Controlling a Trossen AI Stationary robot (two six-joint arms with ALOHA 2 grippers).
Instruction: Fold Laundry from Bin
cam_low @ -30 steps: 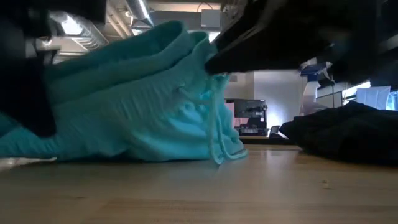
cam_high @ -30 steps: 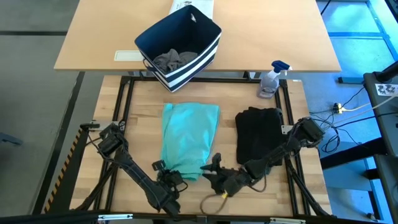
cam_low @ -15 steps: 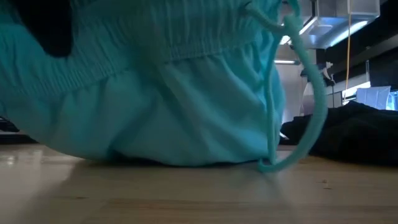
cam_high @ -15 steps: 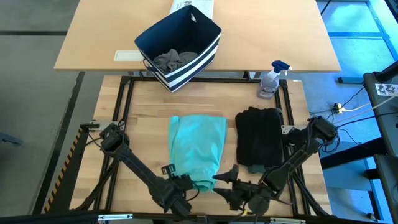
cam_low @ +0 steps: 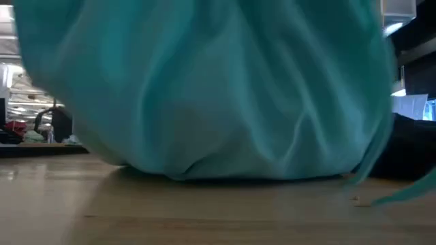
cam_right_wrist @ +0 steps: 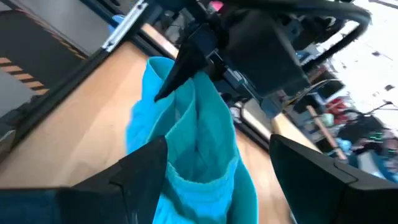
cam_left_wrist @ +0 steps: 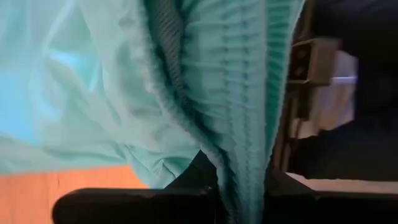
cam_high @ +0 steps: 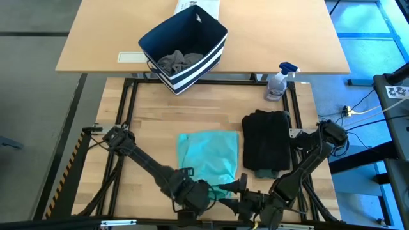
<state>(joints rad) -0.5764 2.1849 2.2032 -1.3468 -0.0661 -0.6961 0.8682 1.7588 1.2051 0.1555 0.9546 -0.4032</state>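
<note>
- While the teal piece [cam_high: 208, 156] hangs at lower centre of the high view, the left gripper [cam_high: 203, 191] is clamped on its ribbed waistband [cam_left_wrist: 249, 93].
- Right gripper [cam_high: 239, 193], fingers apart, sits just beside it.
- One folded black T-shirt [cam_high: 266, 144] lies to the right.
- The striped bin [cam_high: 185, 48], upper centre, holds one grey garment [cam_high: 179, 61]; one spray bottle [cam_high: 278, 81] stands nearby.

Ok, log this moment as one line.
left tool: shut on teal cloth garment | right tool: open beside its near edge | folded black garment: right of it

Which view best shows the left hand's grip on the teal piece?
Left wrist view: the left hand is shut on the teal piece's ribbed waistband. Right wrist view shows it from farther off; high view only roughly; low view shows just cloth.
</note>
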